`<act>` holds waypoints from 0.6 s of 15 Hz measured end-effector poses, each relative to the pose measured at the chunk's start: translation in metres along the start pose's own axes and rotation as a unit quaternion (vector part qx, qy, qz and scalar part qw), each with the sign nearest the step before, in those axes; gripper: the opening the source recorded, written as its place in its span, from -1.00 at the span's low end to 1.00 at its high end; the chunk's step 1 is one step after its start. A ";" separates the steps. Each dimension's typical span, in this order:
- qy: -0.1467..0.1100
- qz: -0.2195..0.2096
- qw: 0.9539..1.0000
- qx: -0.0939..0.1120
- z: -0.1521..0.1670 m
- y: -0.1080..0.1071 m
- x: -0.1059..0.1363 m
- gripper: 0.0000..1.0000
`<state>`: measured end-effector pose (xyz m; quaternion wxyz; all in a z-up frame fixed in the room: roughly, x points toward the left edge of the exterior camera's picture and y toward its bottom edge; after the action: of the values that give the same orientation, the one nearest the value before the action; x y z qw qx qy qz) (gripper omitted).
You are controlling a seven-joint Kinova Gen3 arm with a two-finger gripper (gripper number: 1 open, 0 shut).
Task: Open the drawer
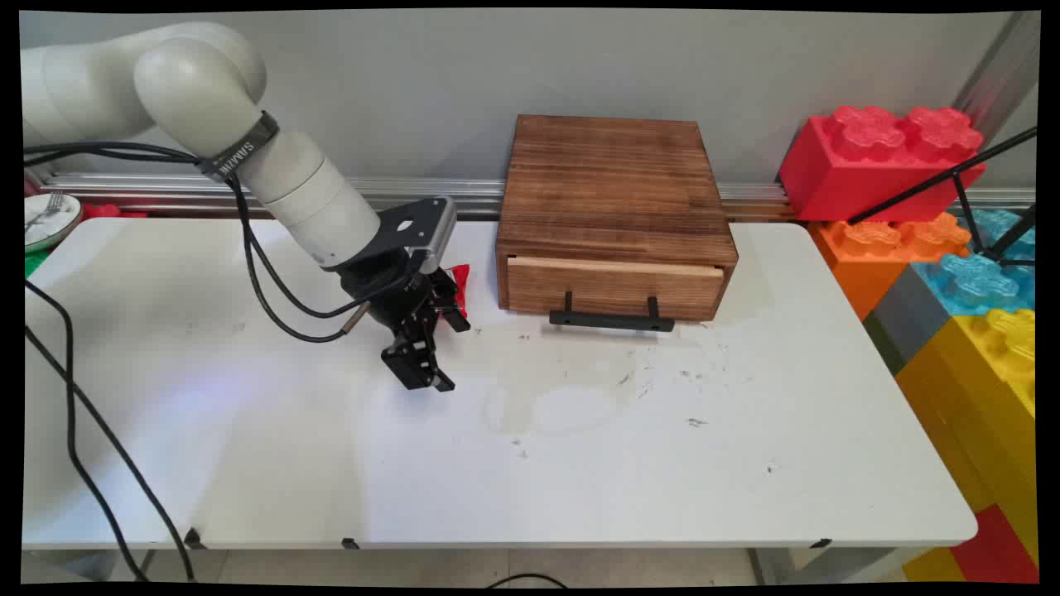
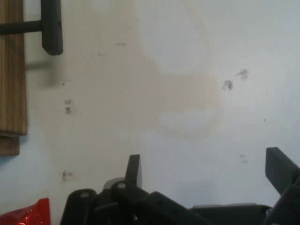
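On the white table (image 1: 248, 430) in the main view, the black gripper (image 1: 431, 352) hangs low over the left-centre of the tabletop, tilted so its fingers point down and toward the right. Just behind it, at its 1 o'clock, a small red packet (image 1: 460, 281) lies on the table, partly hidden by the hand. At the gripper's 2 o'clock stands a wooden drawer box (image 1: 613, 190) against the back edge, its drawer shut or nearly so, with a black bar handle (image 1: 611, 319) at the front. A faint stain (image 1: 555, 410) and small dark scuffs mark the table at the gripper's 4 o'clock. Large red, orange, blue and yellow toy blocks (image 1: 952, 248) are stacked off the table's right end, and a plate with a fork (image 1: 45, 219) sits at the far left.

In the hand view, the two fingers (image 2: 134, 169) stand wide apart with bare table between them, holding nothing. The stain (image 2: 187, 108) lies at 12 o'clock of the gripper (image 2: 206, 173), the drawer box front (image 2: 11, 84) and the handle (image 2: 49, 26) at 10 o'clock, and a corner of the red packet (image 2: 30, 215) at 8 o'clock beside the linkage.
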<state>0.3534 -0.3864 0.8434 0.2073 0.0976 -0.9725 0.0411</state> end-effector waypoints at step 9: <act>-0.005 -0.005 1.000 -0.004 -0.001 -0.002 0.017 1.00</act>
<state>0.3394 -0.3910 0.8512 0.2034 0.1022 -0.9731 0.0360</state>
